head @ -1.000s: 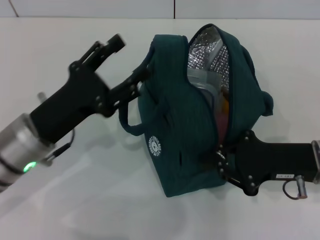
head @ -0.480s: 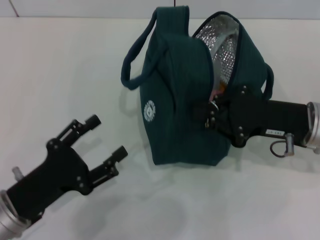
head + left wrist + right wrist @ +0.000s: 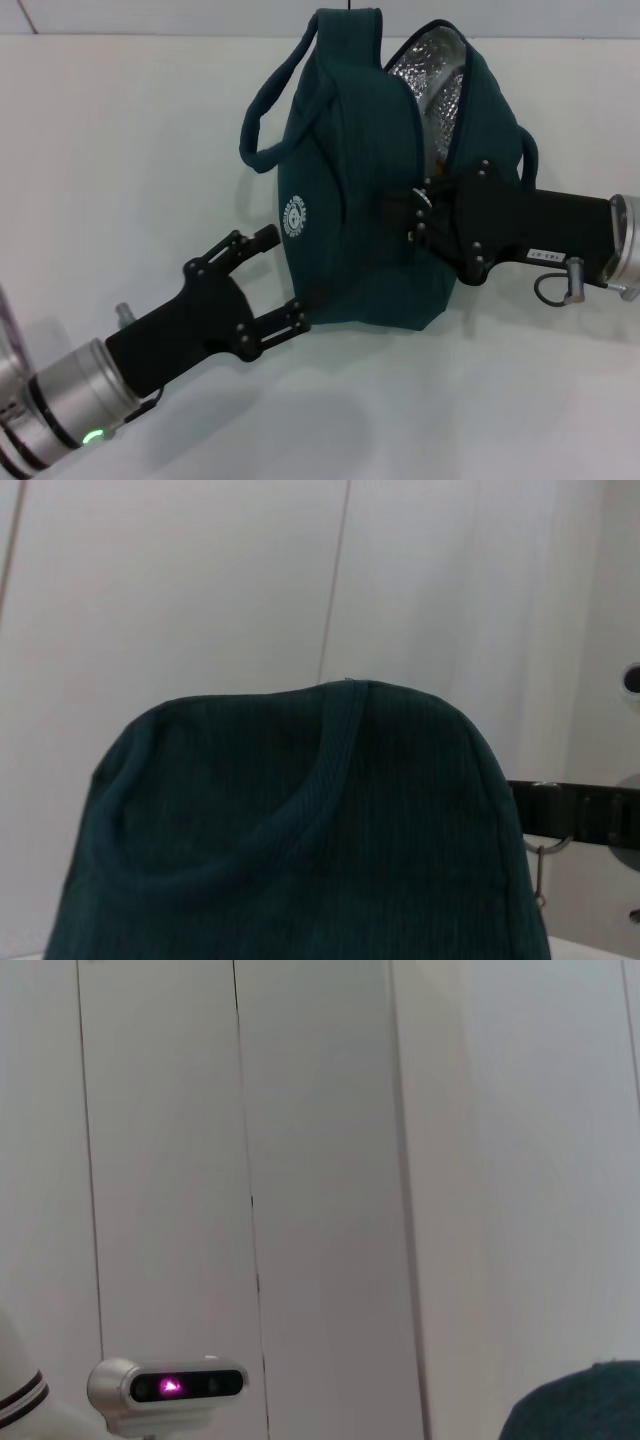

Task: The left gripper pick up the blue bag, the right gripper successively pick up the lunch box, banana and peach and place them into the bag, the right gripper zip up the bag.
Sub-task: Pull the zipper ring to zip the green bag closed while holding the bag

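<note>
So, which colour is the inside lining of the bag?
Shiny silver, a quilted foil lining inside the dark teal bag; the head view shows it best.

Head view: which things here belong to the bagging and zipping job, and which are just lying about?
In the job:
- blue bag, upright, top partly unzipped, silver lining showing
- right claw, at the bag's zipper opening
- left claw, open, against the bag's lower side

Lying about:
- nothing loose shows on the white table

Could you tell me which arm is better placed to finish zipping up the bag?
The right. The right gripper is already at the zipper line on the bag, just below its open silver-lined mouth. The left gripper, open, sits at the bag's lower front corner, away from the zipper.
</note>
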Controlling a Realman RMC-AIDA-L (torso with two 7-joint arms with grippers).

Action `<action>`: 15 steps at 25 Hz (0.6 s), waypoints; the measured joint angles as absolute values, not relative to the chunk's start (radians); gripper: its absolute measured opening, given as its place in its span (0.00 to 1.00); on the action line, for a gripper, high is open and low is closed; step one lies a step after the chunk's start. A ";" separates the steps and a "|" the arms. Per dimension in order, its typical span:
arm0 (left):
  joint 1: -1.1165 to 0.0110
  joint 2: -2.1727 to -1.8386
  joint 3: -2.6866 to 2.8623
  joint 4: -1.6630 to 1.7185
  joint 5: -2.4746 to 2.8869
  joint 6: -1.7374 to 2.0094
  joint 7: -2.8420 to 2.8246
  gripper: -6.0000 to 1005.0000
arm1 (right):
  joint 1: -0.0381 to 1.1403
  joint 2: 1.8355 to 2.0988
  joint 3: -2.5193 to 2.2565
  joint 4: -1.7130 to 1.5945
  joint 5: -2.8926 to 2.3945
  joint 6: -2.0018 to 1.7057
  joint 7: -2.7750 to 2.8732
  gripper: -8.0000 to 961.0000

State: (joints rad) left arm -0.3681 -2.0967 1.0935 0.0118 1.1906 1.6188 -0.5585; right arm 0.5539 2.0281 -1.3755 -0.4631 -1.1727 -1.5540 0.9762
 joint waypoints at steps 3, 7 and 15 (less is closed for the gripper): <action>-0.388 -2.099 1.098 0.006 1.196 1.619 -0.564 0.86 | 0.544 2.028 -1.384 -0.463 -1.153 -1.554 0.977 0.04; -0.403 -2.102 1.117 0.005 1.201 1.633 -0.569 0.86 | 0.537 2.028 -1.393 -0.459 -1.133 -1.555 0.976 0.04; -0.427 -2.108 1.143 -0.003 1.193 1.666 -0.599 0.85 | 0.540 2.028 -1.425 -0.440 -1.076 -1.555 0.965 0.04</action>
State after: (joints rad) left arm -0.4266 -2.1078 1.1431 -0.0028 1.1927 1.6659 -0.5988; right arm 0.5404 2.0278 -1.4246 -0.4397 -1.0759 -1.5553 0.9648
